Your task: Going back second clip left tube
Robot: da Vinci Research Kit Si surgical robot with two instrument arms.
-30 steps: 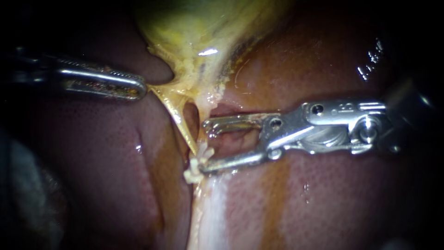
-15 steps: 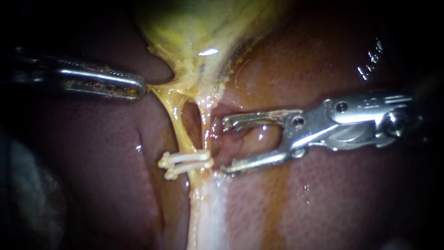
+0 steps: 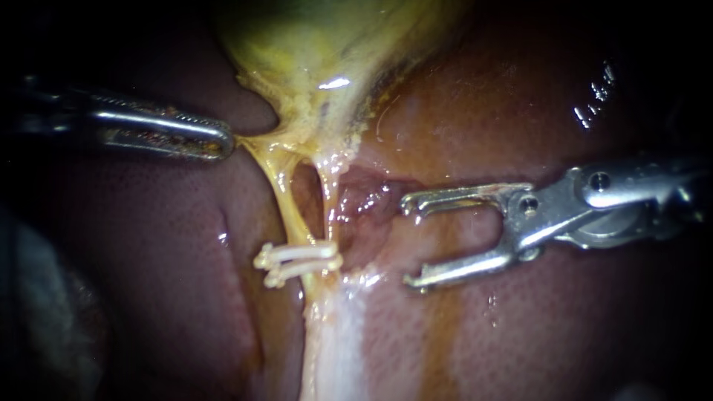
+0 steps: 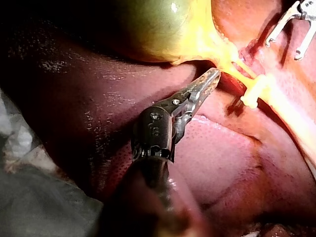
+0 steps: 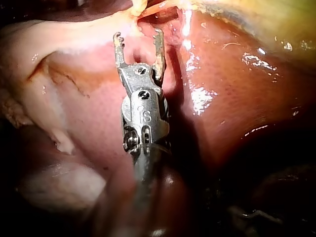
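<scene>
Two thin yellow tubes run down from the gallbladder: the left tube and the right tube. Two white clips lie close together across the tubes' lower end; they also show in the left wrist view as clips. My left instrument is shut on yellow tissue at the gallbladder's neck and pulls it leftward; in its own view the left instrument is to the left of the clips. My right instrument stands open and empty, to the right of the clips. The right instrument shows both jaws spread.
Dark red liver lies on both sides of the tubes. A pale whitish band runs down below the clips. Grey cloth lies beside the left instrument's shaft. In the left wrist view the right instrument is beyond the clips.
My right instrument has drawn back to the right with open jaws, away from the tubes. The white clip at its lower jaw now lies across the tubes. The left instrument has held still.
</scene>
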